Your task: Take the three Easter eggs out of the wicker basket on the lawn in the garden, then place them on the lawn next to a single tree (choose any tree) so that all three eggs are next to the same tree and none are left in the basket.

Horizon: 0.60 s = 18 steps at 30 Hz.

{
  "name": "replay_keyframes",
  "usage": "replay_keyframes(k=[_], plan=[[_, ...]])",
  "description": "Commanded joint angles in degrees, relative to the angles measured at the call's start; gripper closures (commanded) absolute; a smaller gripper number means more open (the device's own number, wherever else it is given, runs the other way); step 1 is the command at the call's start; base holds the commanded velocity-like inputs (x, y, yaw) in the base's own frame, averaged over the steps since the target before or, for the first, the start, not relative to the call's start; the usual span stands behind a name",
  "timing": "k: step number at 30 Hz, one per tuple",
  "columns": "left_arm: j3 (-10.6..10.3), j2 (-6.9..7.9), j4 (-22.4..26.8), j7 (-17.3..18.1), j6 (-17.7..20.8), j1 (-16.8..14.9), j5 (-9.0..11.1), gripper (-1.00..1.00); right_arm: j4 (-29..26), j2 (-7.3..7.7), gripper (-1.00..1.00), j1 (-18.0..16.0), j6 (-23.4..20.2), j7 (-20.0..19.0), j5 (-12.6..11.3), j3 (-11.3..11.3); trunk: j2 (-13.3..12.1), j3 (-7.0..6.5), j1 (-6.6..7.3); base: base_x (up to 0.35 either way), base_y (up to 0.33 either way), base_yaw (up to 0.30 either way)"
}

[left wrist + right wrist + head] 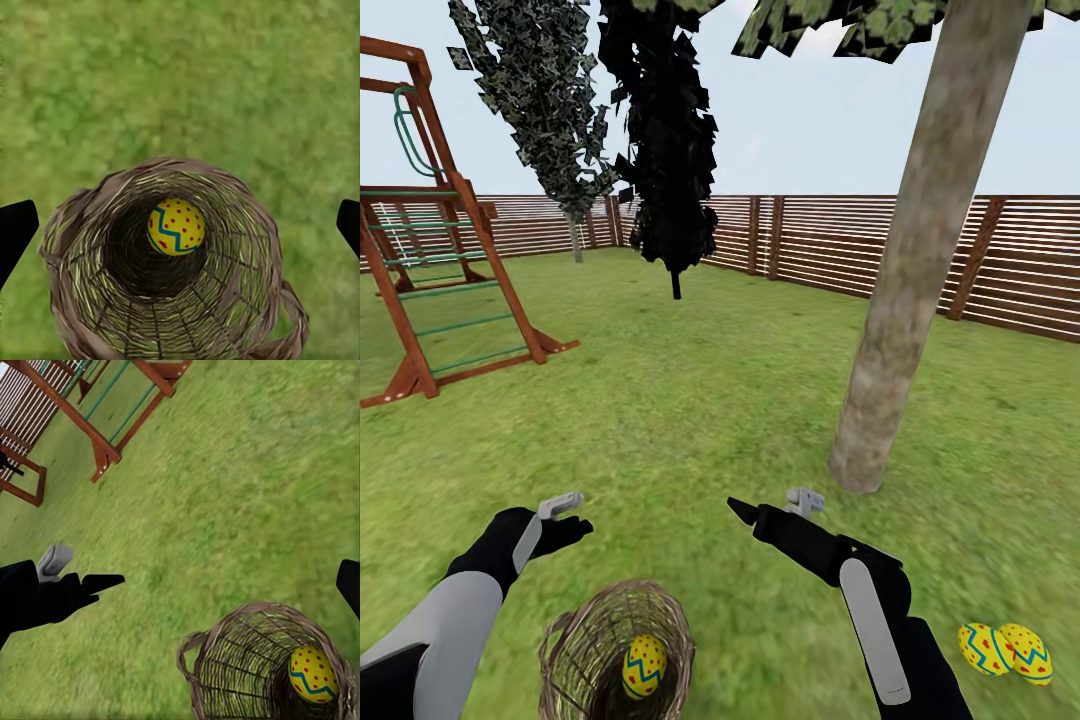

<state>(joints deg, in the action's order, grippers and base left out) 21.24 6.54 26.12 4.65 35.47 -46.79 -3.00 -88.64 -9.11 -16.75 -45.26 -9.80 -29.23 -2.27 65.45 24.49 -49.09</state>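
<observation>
Lawn [690, 400]; basketed egg [644, 665] lies between both tools, below.

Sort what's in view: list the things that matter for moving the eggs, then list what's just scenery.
Part of the job:
- egg in the basket
- two eggs on the grass
- wicker basket
- tree trunk beside those two eggs
- lawn
- left gripper, right gripper, both empty

Just scenery:
- play tower
- wooden fence
- dark narrow trees
</observation>
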Motion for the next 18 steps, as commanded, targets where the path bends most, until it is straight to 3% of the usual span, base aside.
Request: replay_keyframes(k=[1,11,18], plan=[[0.38,-0.04,0.07,0.37,0.32,-0.05,-0.34,-1.00,-0.04,-0.03,-1.00,-0.04,-0.26,-0.30,0.26,0.08,0.04,0.06,0.00,0.000,0.000,0.000],[0.40,-0.37,0.02,0.15,0.67,-0.04,-0.34,-1.00,0.01,-0.03,-1.00,-0.04,-0.26,0.04,0.50,0.14,4.05,1.86,-2.20,0.000,0.000,0.000],[0.41,-0.46,-0.01,0.10,0.93,-0.06,-0.37,-1.00,0.00,0.37,-1.00,0.04,-0.28,-0.20,0.25,0.38,4.05,1.86,-2.20,0.000,0.000,0.000]])
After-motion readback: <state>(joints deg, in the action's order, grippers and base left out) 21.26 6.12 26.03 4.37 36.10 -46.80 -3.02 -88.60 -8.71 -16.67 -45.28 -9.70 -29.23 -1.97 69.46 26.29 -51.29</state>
